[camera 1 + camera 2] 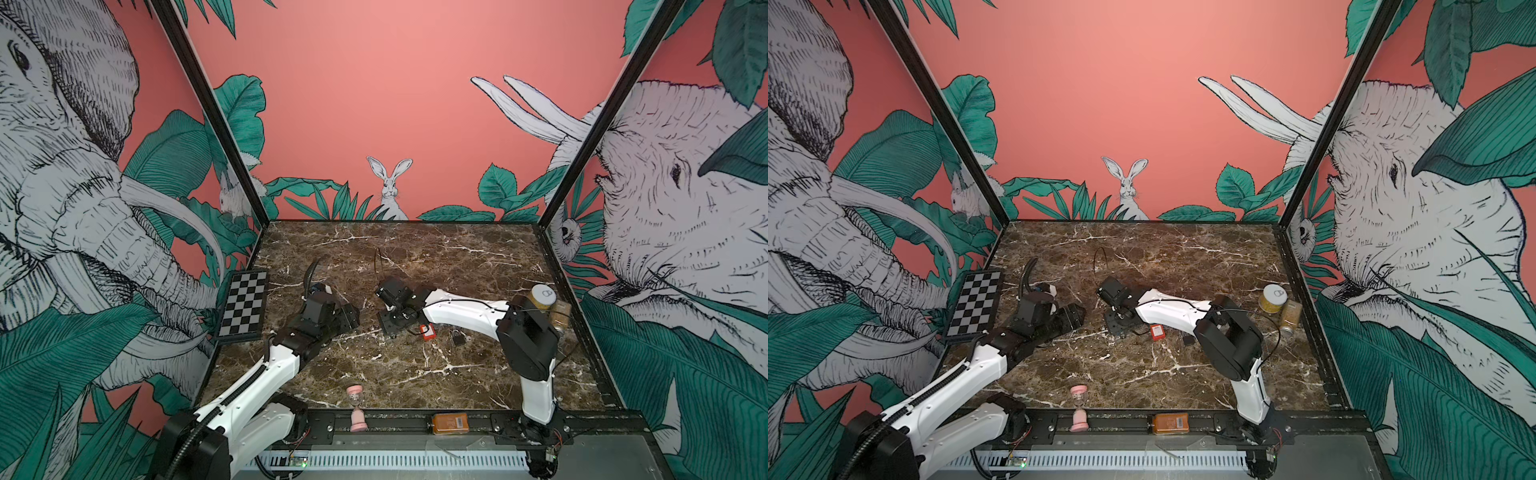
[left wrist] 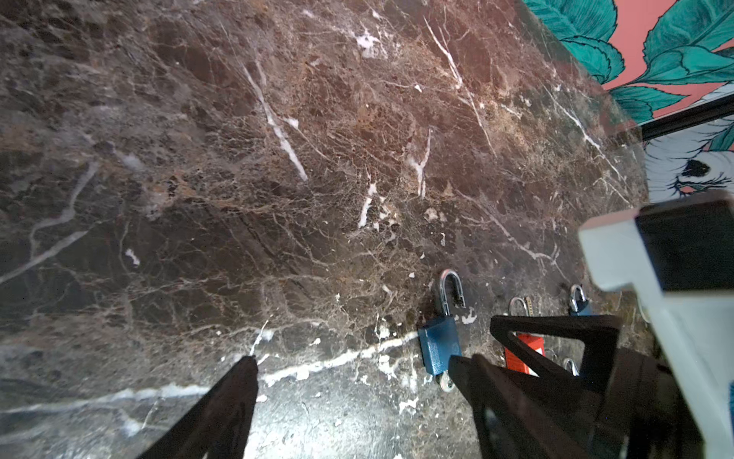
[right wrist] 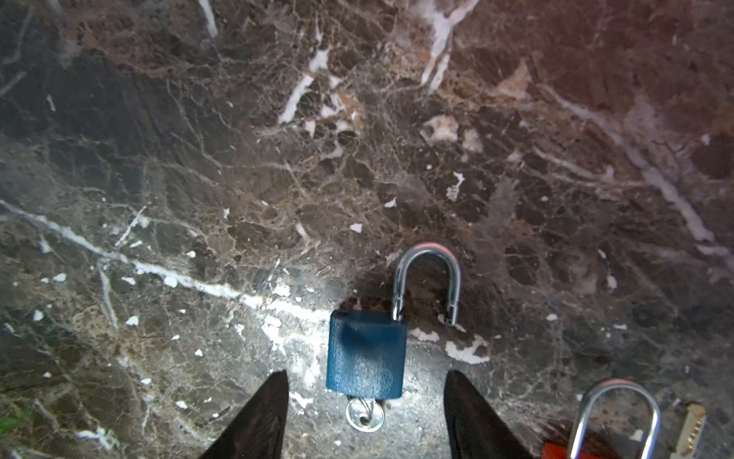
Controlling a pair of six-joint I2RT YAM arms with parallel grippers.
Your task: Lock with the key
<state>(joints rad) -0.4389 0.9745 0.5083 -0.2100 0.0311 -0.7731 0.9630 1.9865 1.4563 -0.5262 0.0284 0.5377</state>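
Both apart and empty: left fingers (image 2: pixel 222 413), right fingers (image 3: pixel 258 417). Poised at blue padlock (image 3: pixel 365 353) with inserted key (image 3: pixel 364 415), open shackle (image 3: pixel 429 274). Next, likely: press shackle shut, turn key.

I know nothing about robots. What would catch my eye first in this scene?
Probably the pink jungle walls: huge drawn elephants on both sides and a rabbit at the back. Then two white-and-black arms reaching over the dark marble table. Near its middle a blue padlock lies with shackle open and key in its base, by the open right gripper.
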